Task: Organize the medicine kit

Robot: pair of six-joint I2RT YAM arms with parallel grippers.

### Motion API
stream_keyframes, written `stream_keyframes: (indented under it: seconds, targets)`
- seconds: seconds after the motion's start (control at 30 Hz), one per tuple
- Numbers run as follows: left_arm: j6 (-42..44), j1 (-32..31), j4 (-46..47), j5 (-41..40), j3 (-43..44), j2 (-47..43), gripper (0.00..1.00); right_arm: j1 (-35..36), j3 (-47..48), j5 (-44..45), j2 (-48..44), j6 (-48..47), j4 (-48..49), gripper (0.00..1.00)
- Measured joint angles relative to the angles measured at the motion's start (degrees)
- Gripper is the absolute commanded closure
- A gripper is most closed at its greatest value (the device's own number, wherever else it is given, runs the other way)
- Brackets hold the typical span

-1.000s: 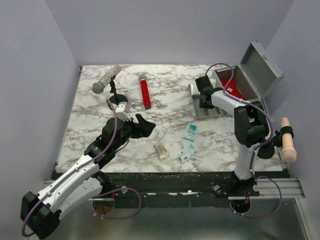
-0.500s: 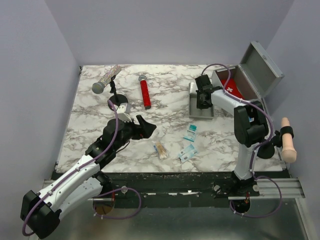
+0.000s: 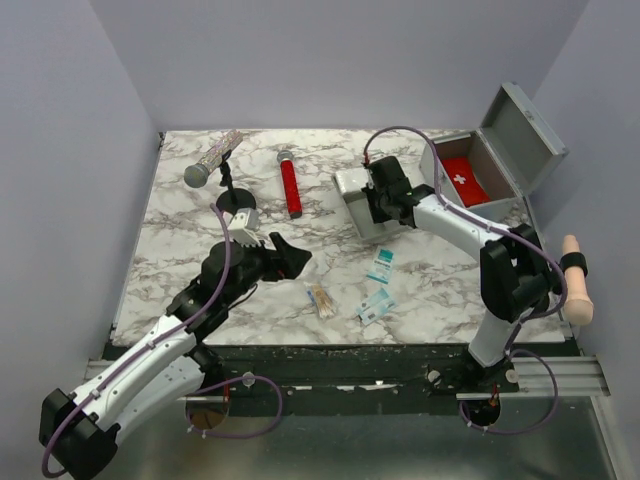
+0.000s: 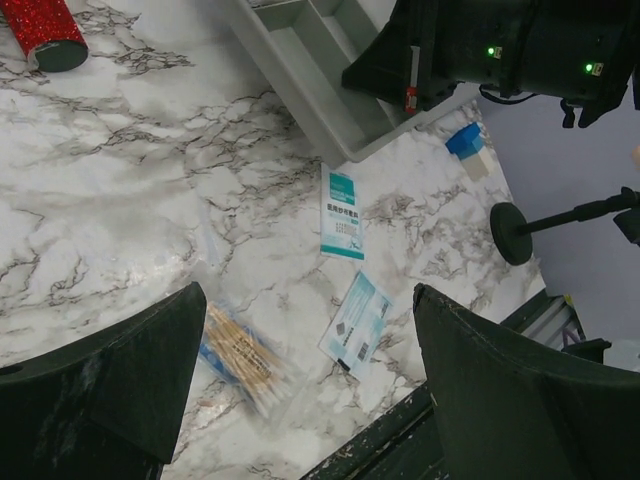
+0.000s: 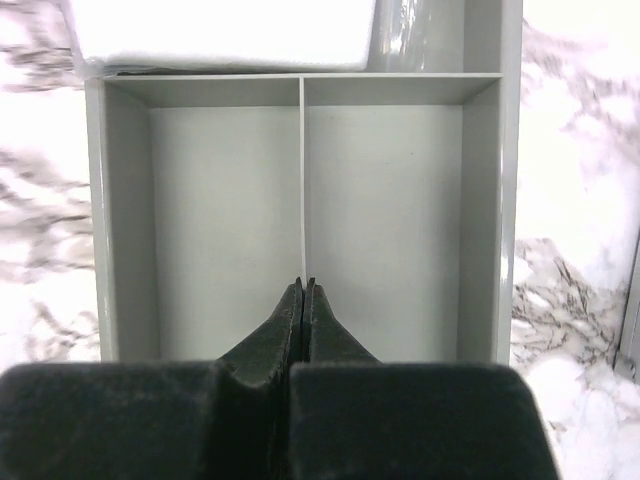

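Observation:
The medicine kit point(image 3: 522, 128) stands open at the back right, lid up, a red white-cross pouch point(image 3: 462, 181) inside. Its grey divided tray point(image 3: 350, 188) is out of the box, left of it, held above the marble. My right gripper point(image 3: 377, 207) is shut on the tray's thin middle divider point(image 5: 302, 180), fingertips pinched together point(image 5: 304, 284). A white pad point(image 5: 225, 30) lies in the tray's far compartment. My left gripper point(image 4: 307, 292) is open above a cotton swab packet point(image 4: 245, 358) and a light blue packet point(image 4: 357, 322), holding nothing.
A teal sachet point(image 3: 380, 265) lies between the tray and the two packets near the front edge. A red tube point(image 3: 290, 187) lies at the back middle. A glittery microphone on a small stand point(image 3: 213, 158) sits back left. A peach handle point(image 3: 575, 280) sticks up at the right edge.
My right gripper closed on the tray's divider and carried the tray leftward, away from the box. The left arm has hardly moved.

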Motion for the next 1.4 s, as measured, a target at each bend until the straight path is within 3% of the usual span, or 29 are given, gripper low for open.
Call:
stream_keyframes:
  seconds: [0.17,0.47,0.63,0.97,1.0,1.2,1.4]
  targets:
    - [0.0,-0.1,-0.4,-0.2,0.0,-3.1,0.06,4.2,-2.4,-2.1,-3.5,-7.8,5.5,0.99]
    - [0.0,-0.1,-2.5,-3.5,0.0,-8.2,0.06,5.7,-8.6,-8.9,-3.4,-21.1,12.3,0.99]
    - [0.0,-0.1,-3.7,-4.8,0.0,-8.0,0.06,7.2,-13.7,-12.6,-3.4,-27.5,16.8,0.99]
    - [0.1,-0.1,-4.2,-5.7,0.0,-4.1,0.06,9.7,-13.9,-14.8,-3.4,-36.9,20.8,0.99]
    - [0.1,-0.1,-4.2,-5.9,0.0,-3.6,0.06,9.9,-14.4,-14.8,-3.5,-37.1,21.3,0.98]
    - [0.1,-0.1,-4.5,-7.4,1.1,1.6,0.06,11.1,-17.6,-13.1,-4.7,-36.5,22.6,0.61]
    - [0.1,-0.1,-5.0,-9.1,4.5,7.5,0.07,11.1,-17.6,-8.2,-6.3,-33.2,26.0,0.47]
